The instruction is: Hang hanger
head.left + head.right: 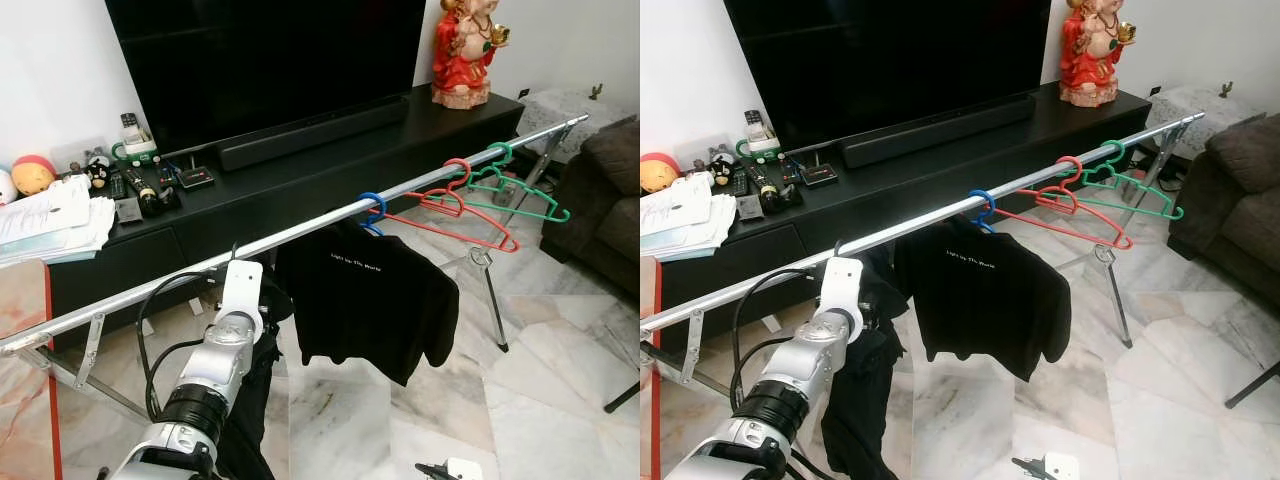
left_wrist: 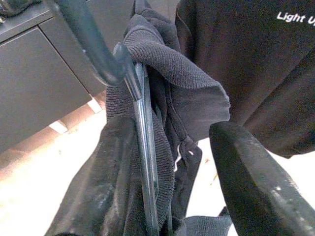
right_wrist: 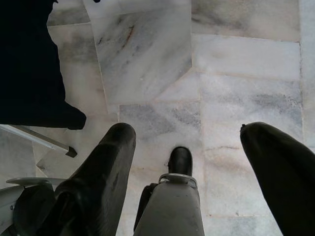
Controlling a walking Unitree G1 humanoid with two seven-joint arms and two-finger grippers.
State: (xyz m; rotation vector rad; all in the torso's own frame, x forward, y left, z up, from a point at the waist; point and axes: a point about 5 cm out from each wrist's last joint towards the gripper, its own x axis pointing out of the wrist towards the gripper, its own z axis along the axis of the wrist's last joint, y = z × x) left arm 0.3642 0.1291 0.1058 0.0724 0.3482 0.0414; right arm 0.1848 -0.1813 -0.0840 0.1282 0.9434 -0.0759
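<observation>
My left arm (image 1: 215, 370) reaches up to the silver rail (image 1: 300, 232). A dark knit garment (image 2: 147, 64) on a thin dark hanger (image 2: 146, 162) hangs just below the rail by my left gripper (image 2: 170, 103). Its fingers are spread wide; the hanger's stem lies against one finger (image 2: 93, 49), and the other finger (image 2: 261, 187) stands clear of the cloth. The garment drapes down beside my arm (image 1: 855, 400). My right gripper (image 3: 187, 130) hangs open over the marble floor, above my foot (image 3: 180, 160).
Further right on the rail hang a black T-shirt (image 1: 370, 300) on a blue hanger (image 1: 373, 203), a bare red hanger (image 1: 460, 210) and a green hanger (image 1: 520, 190). Behind the rail is a black TV cabinet (image 1: 300, 180). A dark sofa (image 1: 610, 200) stands on the right.
</observation>
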